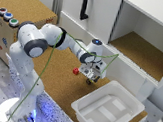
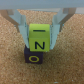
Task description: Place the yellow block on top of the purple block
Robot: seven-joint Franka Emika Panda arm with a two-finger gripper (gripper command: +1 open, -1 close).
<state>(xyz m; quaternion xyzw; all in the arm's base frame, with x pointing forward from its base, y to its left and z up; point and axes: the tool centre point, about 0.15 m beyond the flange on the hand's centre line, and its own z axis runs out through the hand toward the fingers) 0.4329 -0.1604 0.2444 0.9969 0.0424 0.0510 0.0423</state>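
Two blocks are stacked in the wrist view: the yellow block (image 2: 39,38) sits on top of the purple block (image 2: 34,57), slightly offset. The gripper (image 2: 40,35) has a finger at each side of the yellow block, apparently clamped on it. Placement appears to be at its final step. Next move calls for parting the fingers and lifting straight up, without nudging the stack. A red block (image 1: 75,71) lies just beside.

The exterior view looks down from high up and well back, taking in the whole arm, the cork table (image 1: 53,79) and the white tray (image 1: 107,110). The wrist view sits close above that same cork, facing down between the gripper's fingers (image 2: 64,24)
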